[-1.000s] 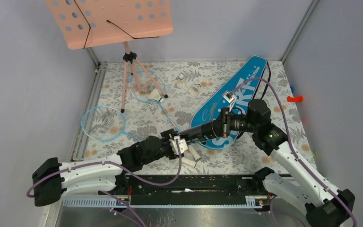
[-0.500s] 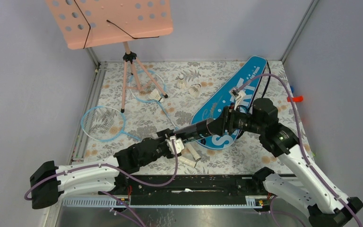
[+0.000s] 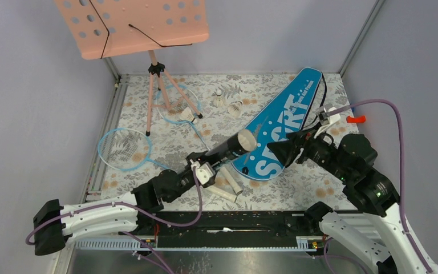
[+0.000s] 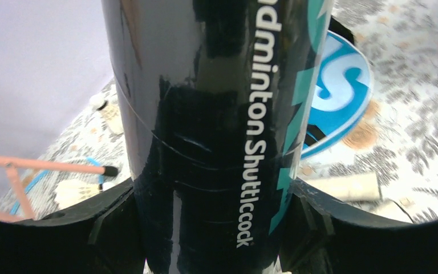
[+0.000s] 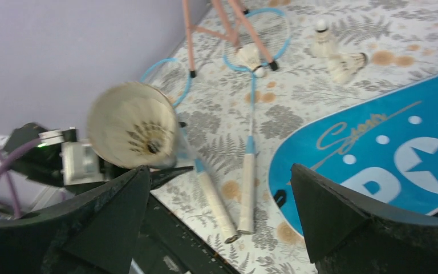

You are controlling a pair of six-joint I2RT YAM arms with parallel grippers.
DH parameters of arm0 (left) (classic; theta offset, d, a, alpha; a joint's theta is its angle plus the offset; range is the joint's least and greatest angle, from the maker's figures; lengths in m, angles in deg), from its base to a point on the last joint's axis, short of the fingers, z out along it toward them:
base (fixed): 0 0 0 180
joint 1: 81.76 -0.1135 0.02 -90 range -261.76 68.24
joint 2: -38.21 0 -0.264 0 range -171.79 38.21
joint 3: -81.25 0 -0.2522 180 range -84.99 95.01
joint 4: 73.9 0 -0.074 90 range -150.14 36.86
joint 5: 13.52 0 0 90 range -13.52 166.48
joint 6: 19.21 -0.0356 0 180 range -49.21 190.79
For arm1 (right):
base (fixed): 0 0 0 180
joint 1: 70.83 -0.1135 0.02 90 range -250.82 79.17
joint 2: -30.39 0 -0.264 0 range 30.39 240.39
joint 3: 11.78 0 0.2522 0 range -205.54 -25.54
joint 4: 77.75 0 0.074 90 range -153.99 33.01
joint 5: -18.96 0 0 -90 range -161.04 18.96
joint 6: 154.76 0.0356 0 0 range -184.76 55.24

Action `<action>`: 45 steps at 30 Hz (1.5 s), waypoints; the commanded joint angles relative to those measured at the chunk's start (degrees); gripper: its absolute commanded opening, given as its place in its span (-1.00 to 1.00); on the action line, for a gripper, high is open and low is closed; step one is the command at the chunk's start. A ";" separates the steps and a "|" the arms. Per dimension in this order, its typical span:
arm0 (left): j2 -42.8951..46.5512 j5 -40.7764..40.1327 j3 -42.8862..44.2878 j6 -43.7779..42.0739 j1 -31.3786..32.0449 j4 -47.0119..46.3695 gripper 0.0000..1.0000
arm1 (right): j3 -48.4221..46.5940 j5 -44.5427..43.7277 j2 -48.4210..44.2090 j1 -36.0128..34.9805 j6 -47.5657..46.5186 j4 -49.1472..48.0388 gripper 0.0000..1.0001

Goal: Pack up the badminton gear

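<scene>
L gripper point(image 3: 204, 169) clamped on glossy black cyl. tube point(image 3: 228, 149), tilted, mid-table | feathery shuttles point(image 5: 142, 134) inside | R gripper point(image 5: 219, 174) wide open, holding nothing, over smooth blue SPORT bag point(image 3: 279, 123), right

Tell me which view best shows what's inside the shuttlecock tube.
The right wrist view: it looks straight into the open mouth of the shuttlecock tube, where feathers show. The top external view shows that mouth only as a pale disc, with the tube held by the left gripper. The left wrist view shows just its black printed wall.
</scene>
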 commanded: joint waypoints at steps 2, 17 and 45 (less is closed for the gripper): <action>1.05 -18.08 1.05 5.03 0.08 -12.83 -0.86 | -2.87 -12.88 6.21 -0.34 -4.54 1.28 0.99; -4.33 -53.60 5.35 2.07 -0.01 -19.63 -0.85 | -24.81 -13.89 62.77 0.98 -51.69 -9.78 0.99; 6.52 -57.58 2.75 15.76 -0.03 -2.43 -0.86 | -58.22 -20.52 106.51 1.46 -70.97 -12.10 -0.74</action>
